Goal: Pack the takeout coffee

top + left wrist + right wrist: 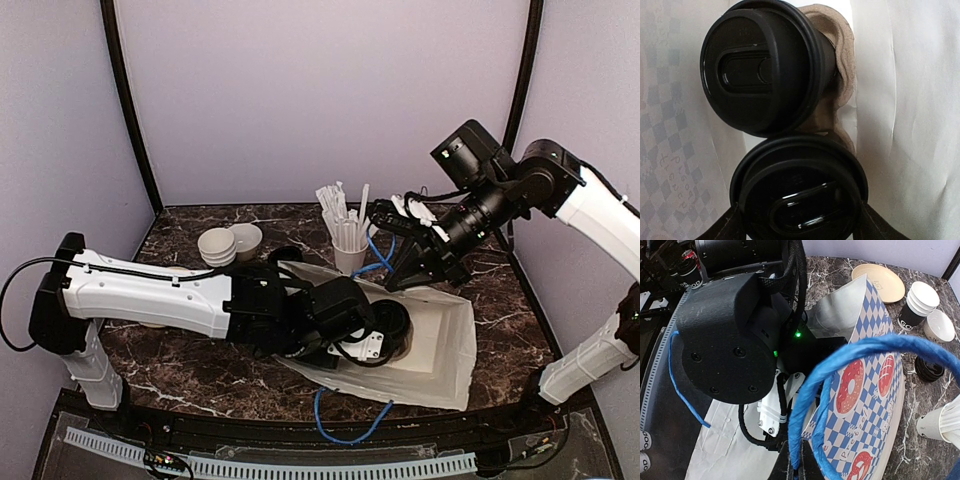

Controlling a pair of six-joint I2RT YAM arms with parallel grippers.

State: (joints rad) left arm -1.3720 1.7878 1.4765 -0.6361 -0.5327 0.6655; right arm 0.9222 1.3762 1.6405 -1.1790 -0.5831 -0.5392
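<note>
Two lidded black takeout coffee cups sit in a brown cardboard carrier (839,90) inside the white paper bag (445,345), which stands upright. My left gripper (799,220) reaches into the bag's mouth and is shut on the nearer coffee cup (797,195); the other cup (762,65) sits just beyond it. In the top view the cups (392,322) show dark at the bag's mouth. My right gripper (807,475) is shut on the bag's blue handle (840,360) and holds an edge of the mouth lifted. It also shows in the top view (402,270).
A white straw cup (350,255) stands behind the bag. A stack of lidless black cups (917,307), a low stack of black lids (929,371), pale bowls (218,246) and a tan plate (880,281) lie at the back left. The bag's other blue handle (335,425) hangs over the front edge.
</note>
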